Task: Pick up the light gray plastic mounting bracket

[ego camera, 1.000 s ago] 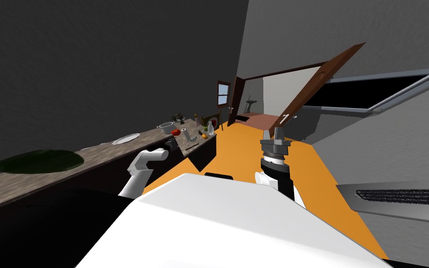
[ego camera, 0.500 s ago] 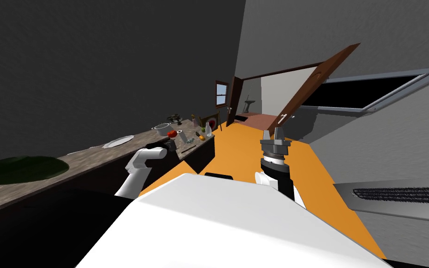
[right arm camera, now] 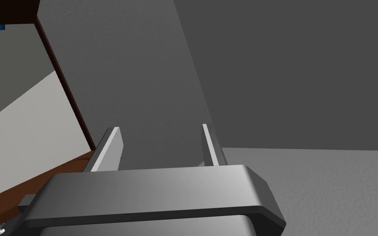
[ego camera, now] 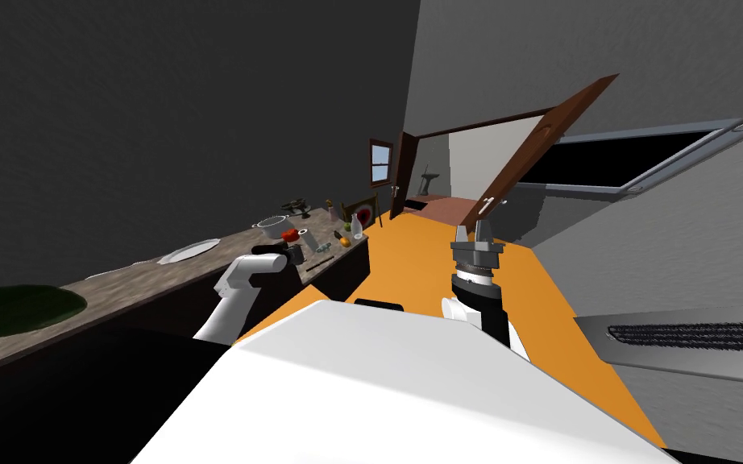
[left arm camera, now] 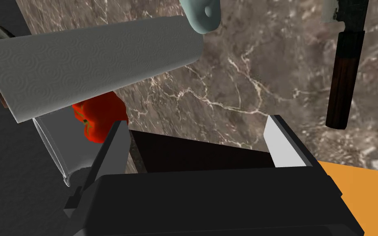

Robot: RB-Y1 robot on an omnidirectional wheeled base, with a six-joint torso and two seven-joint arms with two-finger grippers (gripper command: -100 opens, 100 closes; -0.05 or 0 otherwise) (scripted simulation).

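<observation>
**Bracket on the counter, left gripper open wide**

The pale grey rounded plastic bracket with a hole (left arm camera: 203,15) lies on the brown marbled countertop (left arm camera: 241,82), just beside the end of a grey paper roll (left arm camera: 94,65). My left gripper (left arm camera: 195,131) hangs near it, fingers wide apart and holding nothing. My right gripper (ego camera: 474,230) is spread wide too.

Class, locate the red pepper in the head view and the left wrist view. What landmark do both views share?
Head view: red pepper on the counter, by the left gripper.
Left wrist view: pepper between the grey roll and one finger of that gripper.
Shared landmark: the marbled counter.
</observation>
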